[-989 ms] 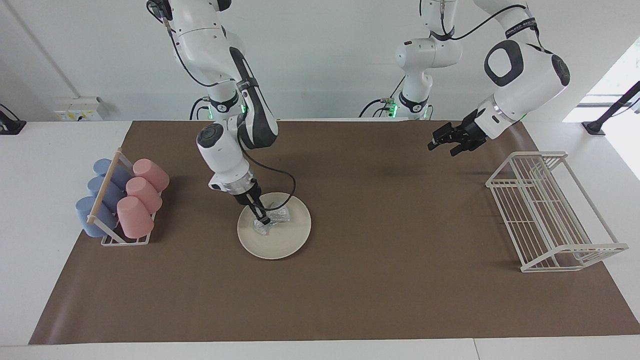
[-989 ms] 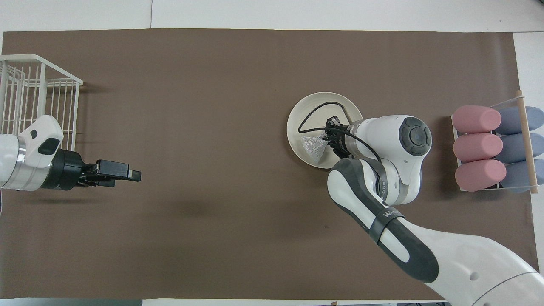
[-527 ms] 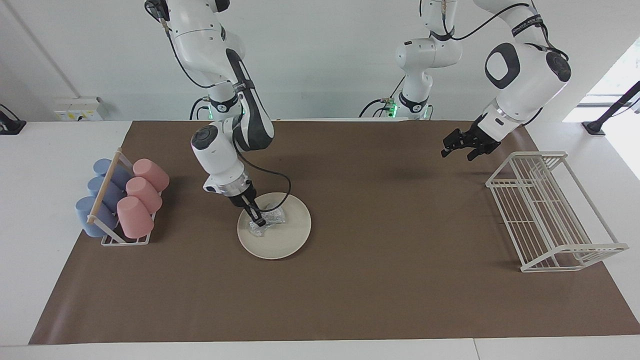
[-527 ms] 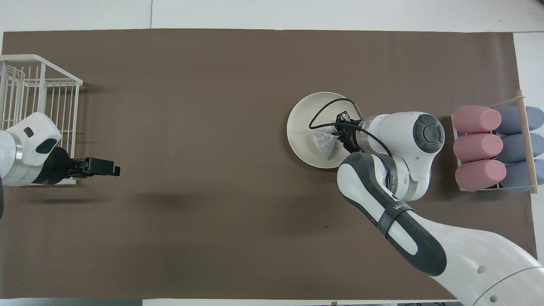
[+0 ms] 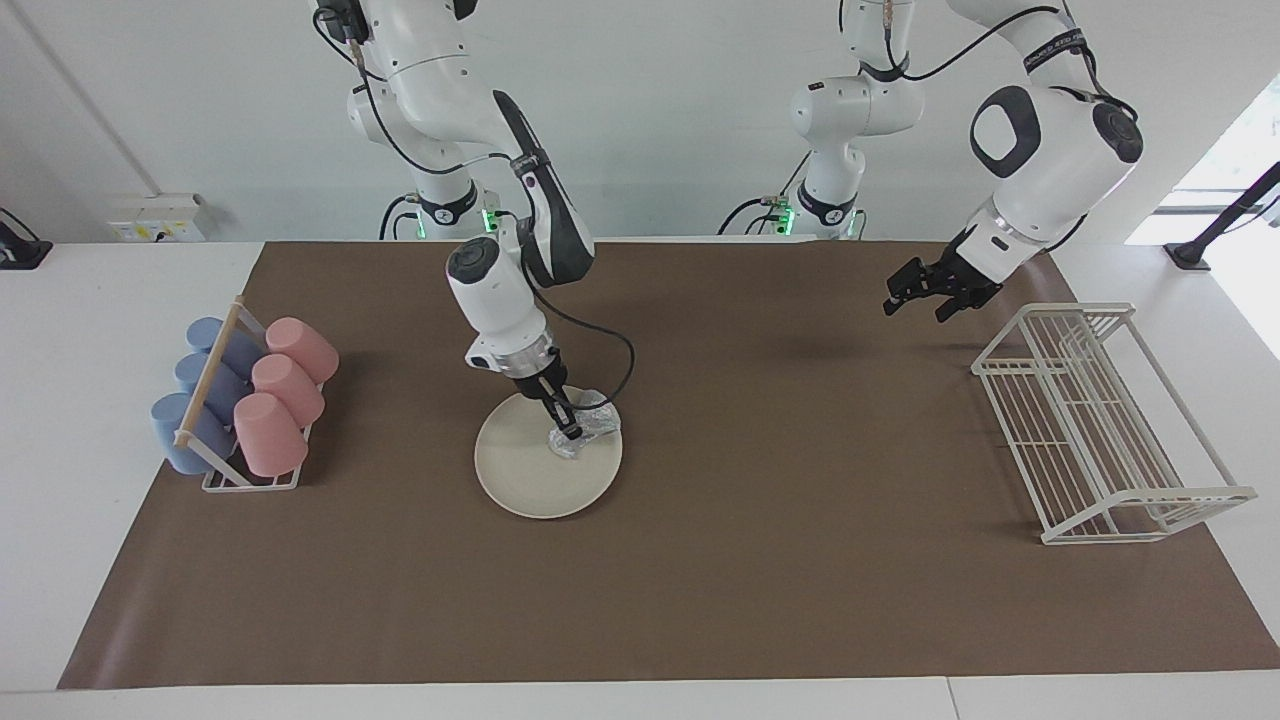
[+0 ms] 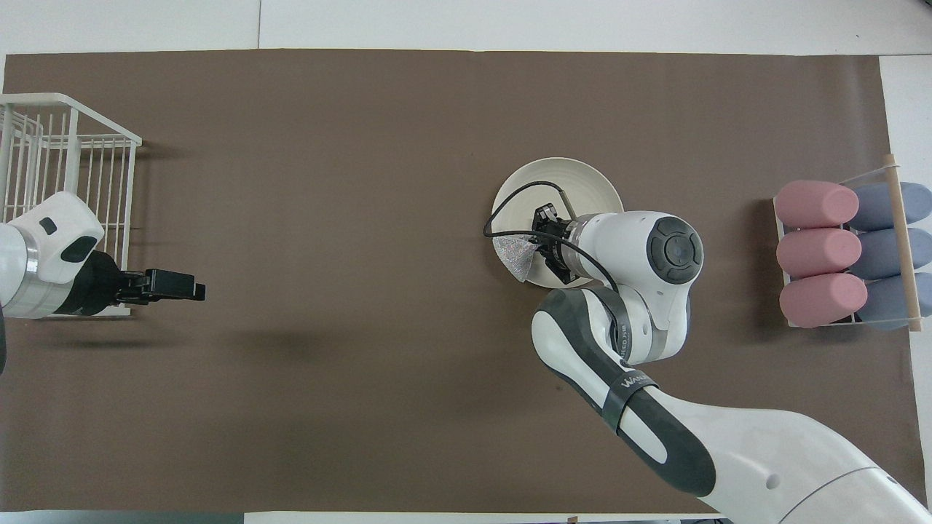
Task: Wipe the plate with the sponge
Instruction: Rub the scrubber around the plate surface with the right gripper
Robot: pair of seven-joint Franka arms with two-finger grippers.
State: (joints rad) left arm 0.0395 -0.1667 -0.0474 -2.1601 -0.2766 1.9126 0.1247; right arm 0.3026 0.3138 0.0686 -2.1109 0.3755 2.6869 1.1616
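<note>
The cream-white plate [image 5: 530,480] [image 6: 575,182] lies flat on the brown mat. My right gripper [image 5: 568,432] [image 6: 537,246] reaches down onto it, shut on the silvery-grey sponge [image 5: 592,426] [image 6: 514,257]. The sponge presses on the plate's rim, at the side toward the left arm's end of the table and nearer to the robots, partly overhanging the mat. My left gripper [image 5: 915,298] [image 6: 182,285] hangs open and empty in the air over the mat beside the wire rack, waiting.
A white wire rack [image 5: 1100,420] [image 6: 65,167] stands at the left arm's end of the table. A cup rack [image 5: 215,470] [image 6: 899,240] with pink and blue cups stands at the right arm's end. The brown mat [image 5: 760,560] covers the table.
My right gripper has dragged the sponge across the plate, from near the middle to the rim toward the left arm's end. The left arm drew back toward the wire rack, then held still.
</note>
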